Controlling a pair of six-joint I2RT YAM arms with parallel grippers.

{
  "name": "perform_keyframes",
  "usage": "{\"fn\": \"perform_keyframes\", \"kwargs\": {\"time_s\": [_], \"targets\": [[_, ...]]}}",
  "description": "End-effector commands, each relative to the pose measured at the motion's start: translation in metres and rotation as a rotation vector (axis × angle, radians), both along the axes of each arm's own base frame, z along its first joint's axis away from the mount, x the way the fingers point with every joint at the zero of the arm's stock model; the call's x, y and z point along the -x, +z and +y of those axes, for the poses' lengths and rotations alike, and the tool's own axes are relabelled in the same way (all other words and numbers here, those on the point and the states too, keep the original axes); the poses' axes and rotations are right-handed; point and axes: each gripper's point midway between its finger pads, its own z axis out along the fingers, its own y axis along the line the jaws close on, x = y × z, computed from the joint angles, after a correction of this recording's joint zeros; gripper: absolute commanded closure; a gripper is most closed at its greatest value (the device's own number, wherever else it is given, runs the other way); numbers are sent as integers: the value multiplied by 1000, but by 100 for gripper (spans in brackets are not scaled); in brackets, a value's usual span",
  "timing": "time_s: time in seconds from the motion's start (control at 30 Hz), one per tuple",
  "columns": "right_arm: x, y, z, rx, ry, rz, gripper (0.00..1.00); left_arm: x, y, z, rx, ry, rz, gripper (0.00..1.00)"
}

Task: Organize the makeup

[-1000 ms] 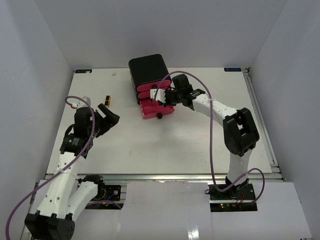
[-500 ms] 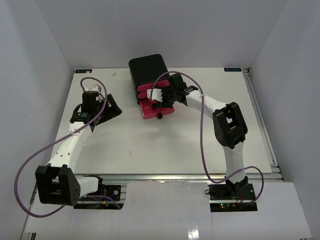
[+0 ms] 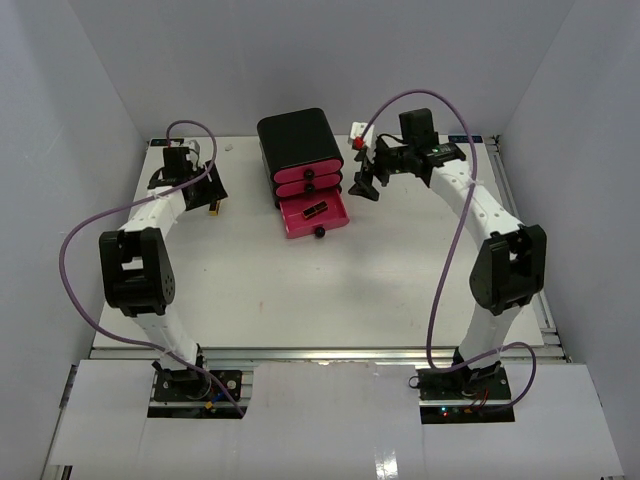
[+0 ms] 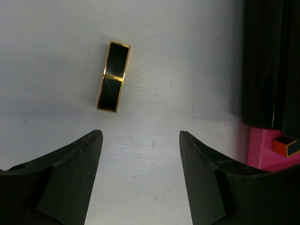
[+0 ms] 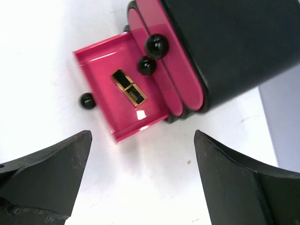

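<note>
Top view and both wrist views. Reaches away from its base with the left arm [image 3: 135, 270], elbow bent, forearm angled inward. Carries the left claw [image 3: 208, 192] low and pointing down, fingers [image 4: 75, 173] parted, nothing between them. Stretches the right arm [image 3: 505, 265] away from its base likewise, forearm turned inward. Holds the right claw [image 3: 365, 182] raised and tilted downward, spread wide and gripping nothing.

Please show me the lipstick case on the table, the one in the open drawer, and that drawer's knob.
Table lipstick case [image 4: 113, 76]: left wrist view, middle seam.
Drawer lipstick case [image 5: 128, 87]: right wrist view, middle seam.
Drawer knob [image 5: 86, 100]: right wrist view, ball centre.
</note>
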Motion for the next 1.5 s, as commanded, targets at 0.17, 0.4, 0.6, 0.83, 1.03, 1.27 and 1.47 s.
{"fn": "perform_keyframes", "kwargs": {"time_s": [0.17, 0.4, 0.6, 0.83, 1.03, 1.27, 1.47], "targets": [[61, 10, -21, -101, 34, 202, 4, -62, -8, 28, -185, -14, -46, 29], [58, 5, -31, -107, 2, 230, 4, -70, -35, 28, -196, -9, 3, 39], [58, 0, -32, -105, -4, 247, 4, -67, -55, 11, -196, -42, 42, 45], [59, 1, -32, -108, -5, 248, 4, -57, -53, 13, -208, -30, 58, 58], [61, 4, -32, -119, -11, 246, 3, -49, -8, -21, -175, -87, -33, 69], [65, 5, -31, -139, -25, 269, 0, 6, 42, -127, 33, -323, -144, 75], [74, 6, -34, -142, -19, 261, 0, 78, 66, -184, -2, -530, -264, 76]]}}
